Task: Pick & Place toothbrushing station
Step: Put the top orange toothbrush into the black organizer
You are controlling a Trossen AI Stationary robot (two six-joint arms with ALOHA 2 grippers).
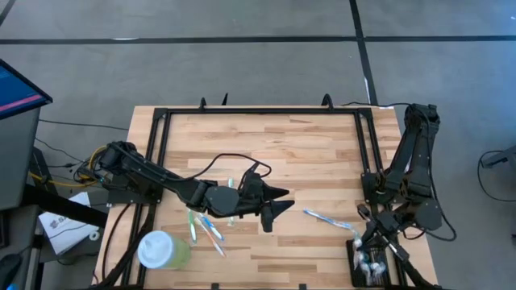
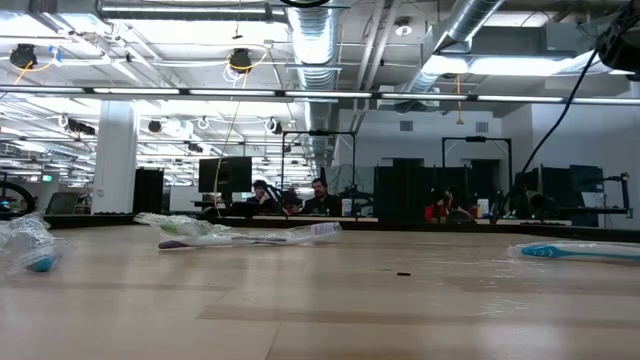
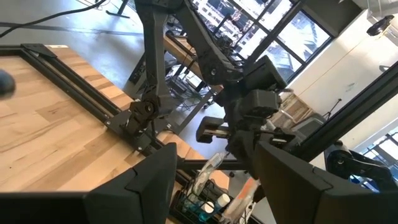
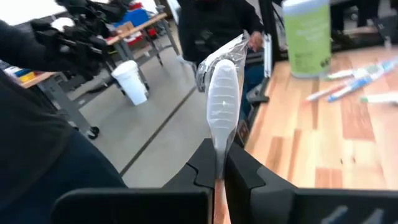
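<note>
So, station: the toothbrushing station (image 1: 369, 264) sits at the table's near right corner, a black holder with a few wrapped brushes already standing in it.
Right gripper: the right gripper (image 4: 217, 163) hangs just above the station, fingers pinched tight on a wrapped toothbrush (image 4: 222, 109) that points up out of them.
Step in hand: looks like dropping that brush into a slot. Doing it well probably means lining the lower end over a free opening, keeping the brush upright, lowering straight, and letting go only once it's seated, so the crinkly wrapper doesn't snag on the ones already in.
Left gripper: the left gripper (image 1: 278, 201) waits mid-table, jaws half open, holding nothing.
Loose brushes: one blue toothbrush (image 1: 326, 218) lies left of the station; a small bunch of toothbrushes (image 1: 207, 226) lies near the left arm.
Cup: a pale green cup (image 1: 164, 250) with a white lid stands near left.
Surface: light butcher-block table (image 1: 314, 153) with a black frame rail around it.
Room: an open workshop, pipes and ducts overhead, people seated at desks far back.
</note>
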